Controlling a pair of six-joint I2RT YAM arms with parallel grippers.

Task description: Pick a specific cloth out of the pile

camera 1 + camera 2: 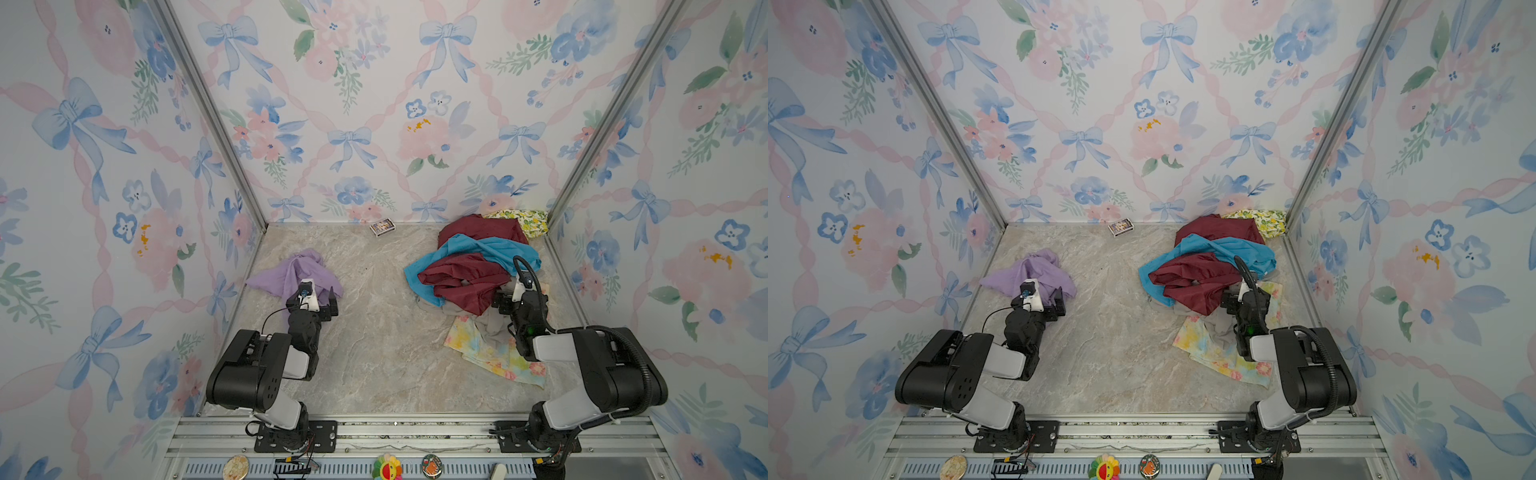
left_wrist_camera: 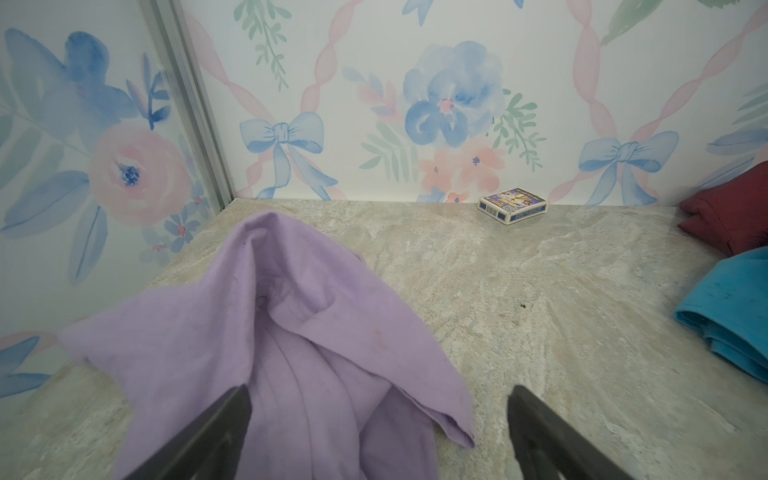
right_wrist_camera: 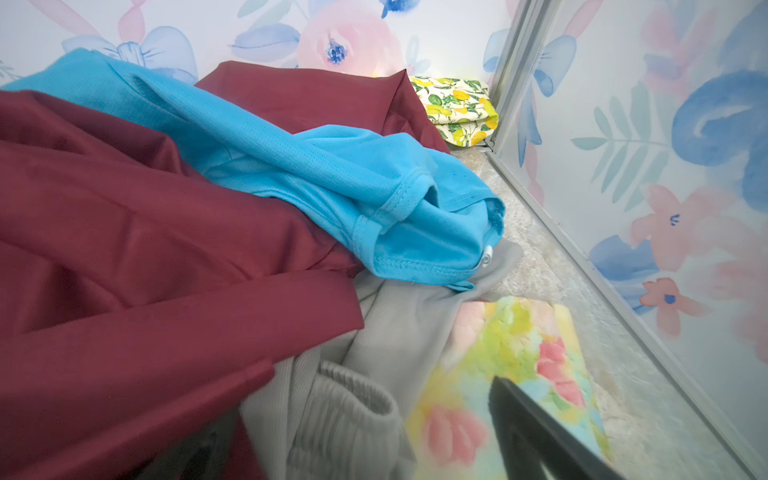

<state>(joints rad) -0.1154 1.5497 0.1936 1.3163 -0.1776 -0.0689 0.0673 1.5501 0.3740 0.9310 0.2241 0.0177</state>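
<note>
On the left side of the beige, marble-veined counter [image 1: 374, 332], near the left wall and well apart from the heap: a thin, soft, matte pale lilac cloth [image 1: 295, 270] [image 2: 270, 332], crumpled into loose peaked folds, with a stitched hem showing in the left wrist view. Over its near folds, the left hand [image 1: 318, 297] [image 2: 378, 399], spread wide and pinching nothing, one finger above the lilac fabric and the other above bare counter just beside the hem; cannot tell whether either touches. Against the right wall and back corner, the pile [image 1: 478, 270]: a smooth maroon cloth with a satin sheen [image 3: 166, 249], a turquoise-blue mesh-knit cloth with seamed edges [image 3: 332, 174] draped across it, a grey ribbed cloth with a gathered elastic band [image 3: 353, 395] beneath, a flat pastel yellow-pink floral cloth [image 3: 519, 353] at the near edge, and a folded yellow-green lemon-print cloth [image 3: 457, 108] in the corner. Above the grey and maroon folds, the right hand [image 1: 500, 297], likewise spread, gripping nothing. By the back wall, a small printed card box [image 1: 382, 227]. Between lilac fabric and heap, a broad bare strip of counter.
</note>
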